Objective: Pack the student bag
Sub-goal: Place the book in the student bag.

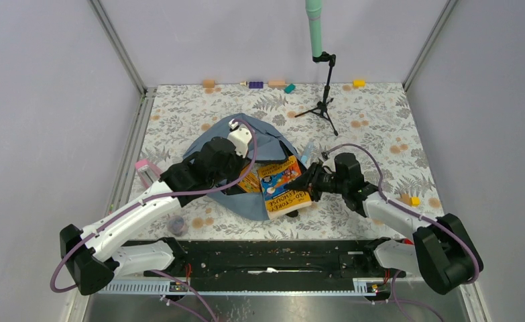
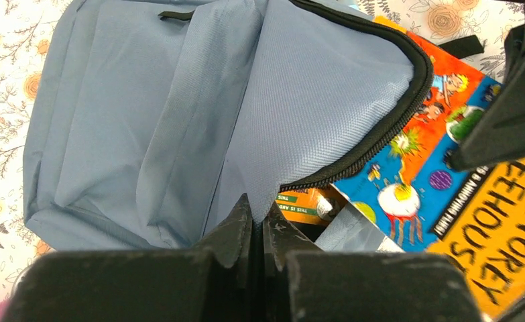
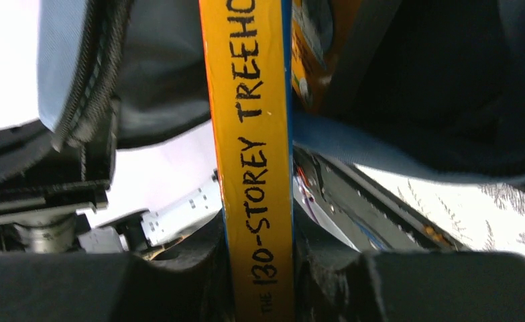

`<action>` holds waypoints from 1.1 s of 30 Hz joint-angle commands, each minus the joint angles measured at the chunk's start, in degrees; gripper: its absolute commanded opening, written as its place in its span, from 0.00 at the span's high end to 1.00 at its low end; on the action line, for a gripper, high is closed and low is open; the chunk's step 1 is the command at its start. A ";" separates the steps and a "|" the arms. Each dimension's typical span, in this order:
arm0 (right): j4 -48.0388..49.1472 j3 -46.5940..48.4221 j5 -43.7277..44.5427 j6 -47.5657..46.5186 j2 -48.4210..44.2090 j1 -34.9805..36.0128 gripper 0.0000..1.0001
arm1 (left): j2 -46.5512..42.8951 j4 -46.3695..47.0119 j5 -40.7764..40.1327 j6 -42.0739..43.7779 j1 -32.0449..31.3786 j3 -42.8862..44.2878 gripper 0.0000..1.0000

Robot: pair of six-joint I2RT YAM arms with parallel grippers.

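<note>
My right gripper (image 3: 259, 268) clamps the book (image 3: 253, 134) by its spine, long axis across the bag (image 2: 145, 100) mouth directly ahead. My left gripper (image 2: 258, 225), fingers together, pinches the flap.

Bag (image 2: 145, 100) grey-blue w/ blk zip; book (image 1: 283, 188) orange/blue cover, yellow spine; tbl (image 1: 380, 127) floral.

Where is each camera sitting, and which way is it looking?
Top external: high behind the robot, looking down at the table; left arm and right arm show.
Left wrist: on the left arm, facing the student bag; the left gripper pinching its fabric shows.
Right wrist: on the right arm, facing along the book spine; the right gripper clamps it.
Shared: all views show student bag and book.
</note>
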 commanded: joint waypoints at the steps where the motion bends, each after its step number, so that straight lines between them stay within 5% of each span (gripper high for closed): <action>1: 16.88 -1.37 9.32 8.92 1.53 1.14 1.00 | -1.69 5.02 1.95 -0.68 0.20 0.14 1.00; 13: 25.90 -1.84 31.07 15.48 9.79 7.06 1.00 | -1.62 4.96 3.81 -0.76 0.20 0.32 1.00; 33: 20.19 22.56 60.26 5.69 32.92 26.37 1.00 | -1.40 5.29 6.66 -1.43 0.20 -0.04 1.00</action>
